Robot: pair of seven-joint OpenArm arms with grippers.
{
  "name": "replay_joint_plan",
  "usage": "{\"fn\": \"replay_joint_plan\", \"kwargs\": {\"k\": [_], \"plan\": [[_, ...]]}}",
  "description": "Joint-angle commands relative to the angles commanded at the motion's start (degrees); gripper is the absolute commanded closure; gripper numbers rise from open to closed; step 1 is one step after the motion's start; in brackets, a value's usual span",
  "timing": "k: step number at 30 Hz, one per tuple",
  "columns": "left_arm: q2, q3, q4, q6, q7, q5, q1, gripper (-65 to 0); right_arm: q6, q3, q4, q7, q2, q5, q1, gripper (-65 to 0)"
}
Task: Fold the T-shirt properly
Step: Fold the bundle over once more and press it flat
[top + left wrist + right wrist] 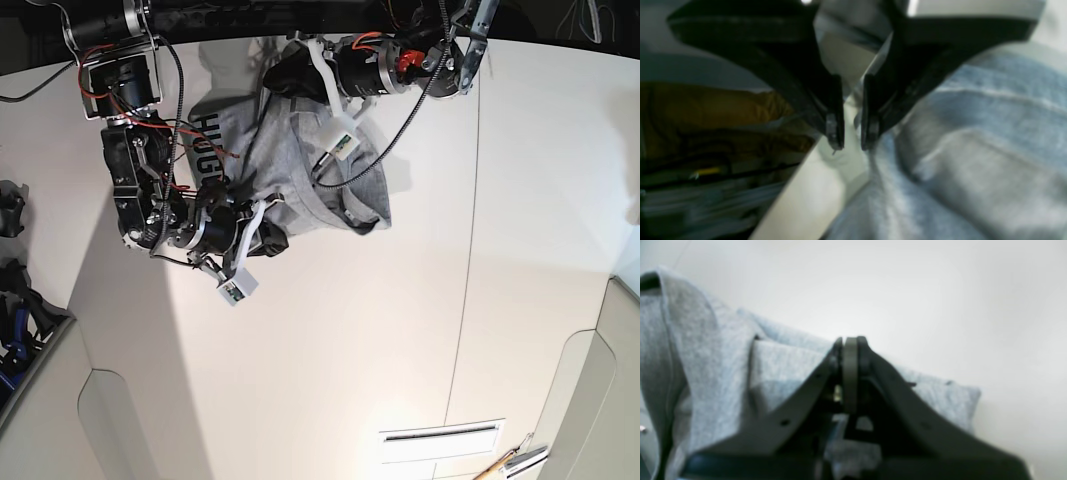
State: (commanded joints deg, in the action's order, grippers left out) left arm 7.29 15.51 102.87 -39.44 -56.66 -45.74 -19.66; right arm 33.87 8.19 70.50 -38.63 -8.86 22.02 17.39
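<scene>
The T-shirt (285, 165) lies rumpled on the worktop (340, 370), towards the top of the base view, with part of its black lettering showing beside the right arm. The left tool (853, 143) is slightly open, a narrow gap between its fingers; grey cloth lies right against one of them, though whether it is gripped I cannot tell. The right tool (849, 340) is closed, its fingertips together over the edge of the shirt; whether any fabric is pinched between them is unclear.
</scene>
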Motion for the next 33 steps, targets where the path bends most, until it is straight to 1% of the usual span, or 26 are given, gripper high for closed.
{"fn": "replay_joint_plan", "kwargs": {"k": [1, 5, 8, 12, 14, 16, 19, 21, 26, 28, 30, 31, 33], "plan": [[0.0, -0.7, -0.6, 0.0, 0.4, 0.9, 0.2, -9.9, 0.00, 0.0, 0.0, -0.4, -0.1, 0.0, -0.1, 0.0], [0.0, -6.1, -1.8, 0.0, 0.6, 1.1, 0.8, -9.9, 0.00, 0.0, 0.2, -0.8, -1.3, 0.5, -1.8, 0.0], [0.0, -12.2, -1.8, 0.0, 0.8, 1.5, 1.5, -9.9, 0.00, 0.0, 1.0, -1.1, -3.3, 3.6, -4.3, 0.0], [0.0, -19.4, -1.8, 0.2, 0.9, 2.7, 4.6, -9.9, 0.00, -0.2, 6.7, -2.7, -5.6, 8.2, -9.7, 0.0], [0.0, -21.6, -1.8, 0.3, 1.0, 2.8, 6.6, -9.9, 0.00, -0.6, 11.3, -4.1, -5.7, 8.7, -13.3, 0.0], [0.0, -22.7, -1.8, 0.3, 1.0, 2.8, 8.4, -9.9, -0.02, -0.6, 15.9, -4.0, -5.7, 8.7, -17.1, 0.0], [0.0, -22.7, -1.8, 0.3, 1.2, 3.4, 10.4, -9.9, -0.02, -0.6, 21.0, -4.0, -5.2, 9.6, -21.4, 0.0], [0.0, -22.6, -1.8, 0.3, 1.4, 3.4, 11.3, -9.9, -0.04, -0.6, 22.4, -4.0, -5.1, 10.3, -22.9, 0.0], [0.1, -22.7, -1.8, 0.3, 0.8, 3.3, 11.6, -9.9, -0.07, -0.9, 22.6, -4.0, -5.1, 9.9, -23.1, 0.0], [0.2, -22.7, -1.6, 0.2, -1.0, 2.7, 11.6, -9.9, -0.04, -1.6, 22.8, -4.0, -5.1, 9.9, -23.1, 0.0], [0.4, -22.7, -0.6, 0.2, -3.9, 0.3, 11.5, -9.9, -0.04, -3.1, 23.4, -4.3, -5.1, 9.9, -23.1, 0.0], [0.5, -23.0, 0.3, 0.2, -5.3, -0.5, 11.3, -9.9, -0.04, -4.2, 24.0, -5.0, -5.1, 9.9, -23.1, 0.0], [0.9, -24.7, 3.2, 0.2, -6.4, -2.3, 9.9, -9.9, -0.02, -6.7, 25.7, -6.6, -5.1, 10.0, -23.8, 0.0]]}}
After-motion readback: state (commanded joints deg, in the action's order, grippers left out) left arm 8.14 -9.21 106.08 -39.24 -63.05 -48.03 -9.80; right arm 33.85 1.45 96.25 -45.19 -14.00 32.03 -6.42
